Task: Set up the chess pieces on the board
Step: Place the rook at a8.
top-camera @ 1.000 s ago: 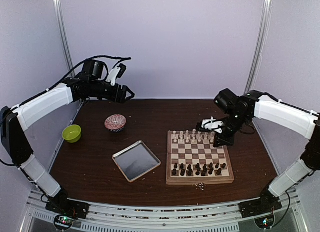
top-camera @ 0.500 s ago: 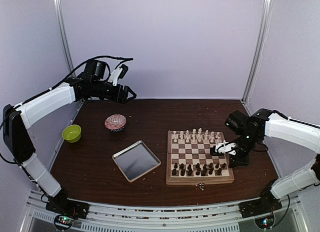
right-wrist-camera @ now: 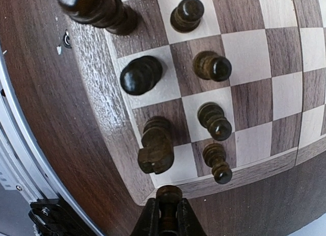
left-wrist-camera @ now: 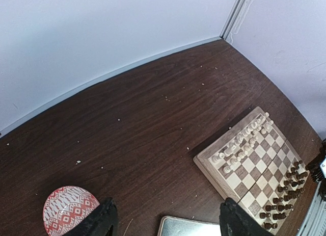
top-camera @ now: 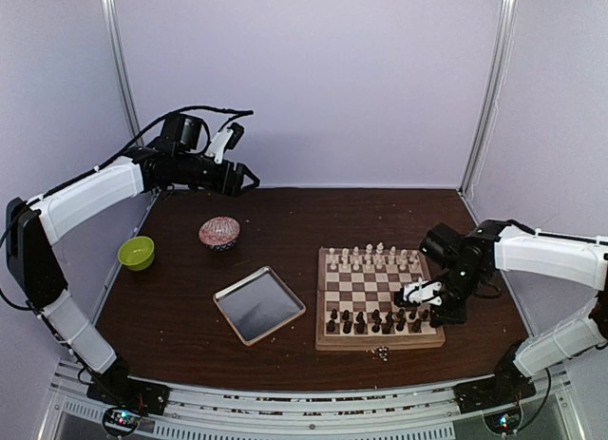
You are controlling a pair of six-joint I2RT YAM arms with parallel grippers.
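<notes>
The wooden chessboard (top-camera: 380,299) lies right of centre. Cream pieces (top-camera: 370,259) stand in its far rows and dark pieces (top-camera: 375,319) in its near rows. My right gripper (top-camera: 432,307) hangs over the board's near right corner, shut on a dark chess piece (right-wrist-camera: 169,208). In the right wrist view that piece sits just off the board's corner (right-wrist-camera: 153,187), next to a dark knight (right-wrist-camera: 156,147) and several dark pawns (right-wrist-camera: 214,121). My left gripper (top-camera: 249,181) is open and empty, high over the table's far left. In the left wrist view its fingertips (left-wrist-camera: 104,220) frame the silver tray's far edge, with the board (left-wrist-camera: 254,159) at right.
A red patterned bowl (top-camera: 219,233) and a green bowl (top-camera: 136,253) sit at the left. A square silver tray (top-camera: 258,304) lies left of the board. Small crumbs (top-camera: 380,352) lie at the board's near edge. Purple walls enclose the table.
My right gripper moved from the board's far right corner down along its right side to the near right corner. The left arm barely moved.
</notes>
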